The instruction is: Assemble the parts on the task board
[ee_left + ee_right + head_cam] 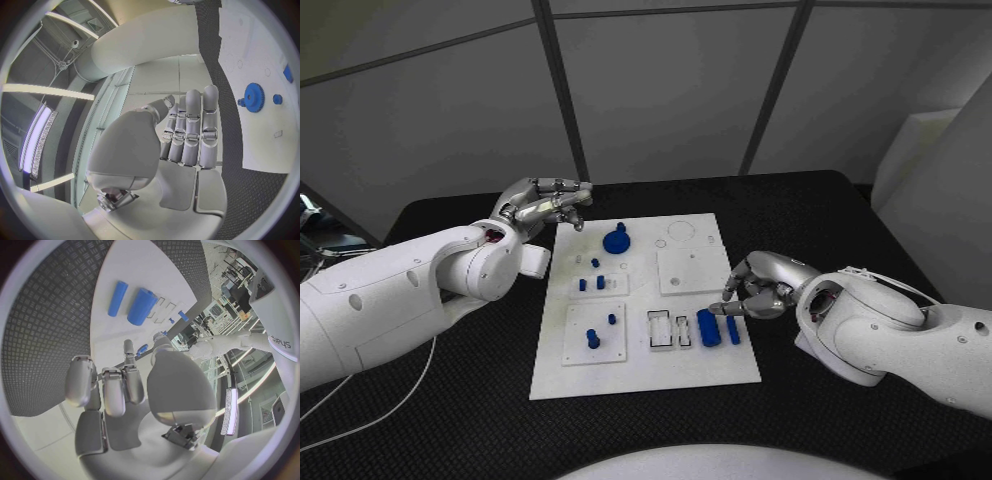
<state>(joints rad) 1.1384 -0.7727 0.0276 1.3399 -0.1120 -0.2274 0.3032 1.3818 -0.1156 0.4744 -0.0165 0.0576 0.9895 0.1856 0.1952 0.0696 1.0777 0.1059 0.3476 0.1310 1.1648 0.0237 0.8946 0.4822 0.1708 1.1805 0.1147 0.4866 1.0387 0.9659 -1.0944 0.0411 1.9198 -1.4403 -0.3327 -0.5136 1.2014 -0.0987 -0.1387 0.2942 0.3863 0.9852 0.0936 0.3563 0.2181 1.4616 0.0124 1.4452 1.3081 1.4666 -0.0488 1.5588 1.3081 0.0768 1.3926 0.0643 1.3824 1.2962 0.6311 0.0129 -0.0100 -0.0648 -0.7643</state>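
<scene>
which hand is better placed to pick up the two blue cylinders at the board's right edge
Right. The right hand hovers open just beside the thick blue cylinder and thin blue cylinder, while the left hand sits at the white task board's far left corner.

One white task board [697,372]. One blue gear [616,240]. Two blue cylinders, thick [708,327] and thin [733,329]. Five small blue pegs [593,339]. Two hands: left [545,204], right [753,288].

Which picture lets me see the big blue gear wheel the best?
The left wrist view shows it best: the blue gear faces the camera, so its toothed rim and round hub are plain. The head view shows the blue gear small, standing on the white task board near the left hand. In the right wrist view I cannot make it out.
</scene>
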